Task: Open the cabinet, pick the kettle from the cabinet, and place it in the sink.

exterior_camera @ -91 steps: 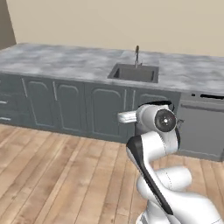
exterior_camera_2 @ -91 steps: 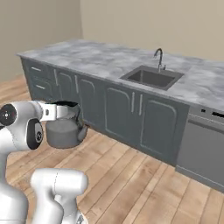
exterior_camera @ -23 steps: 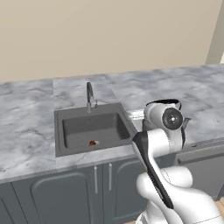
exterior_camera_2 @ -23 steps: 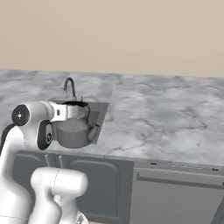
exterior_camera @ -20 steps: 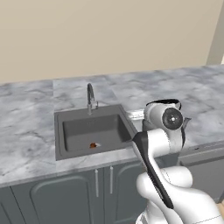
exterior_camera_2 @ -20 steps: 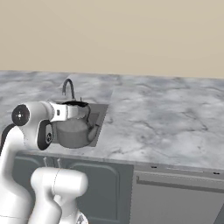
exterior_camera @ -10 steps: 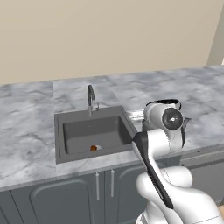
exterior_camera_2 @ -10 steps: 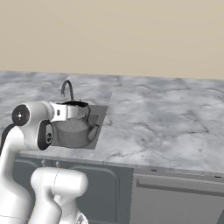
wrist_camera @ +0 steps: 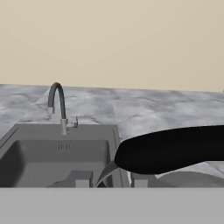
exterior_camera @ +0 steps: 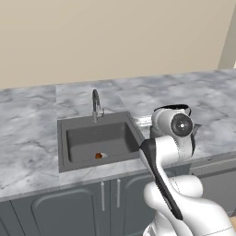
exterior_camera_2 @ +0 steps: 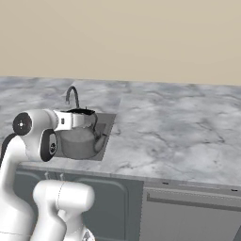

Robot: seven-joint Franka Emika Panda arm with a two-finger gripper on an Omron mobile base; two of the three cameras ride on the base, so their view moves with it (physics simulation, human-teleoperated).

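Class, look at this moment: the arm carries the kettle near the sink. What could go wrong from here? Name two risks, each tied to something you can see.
1. The kettle hangs by its black handle in the gripper, in front of the counter by the sink's right edge; released here, it might fall to the floor.
2. The faucet rises at the basin's back edge; a swing too far back could clip it.

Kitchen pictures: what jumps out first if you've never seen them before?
First you'd spot the small silver-grey metal kettle with its black arched handle, carried in the air by the white robot arm's claw, just in front of the counter by the sink's right edge. Next comes the dark grey rectangular sink sunk into the grey marble counter, with a slim arched metal faucet at its back. A tiny reddish-brown bit lies on the sink's floor.
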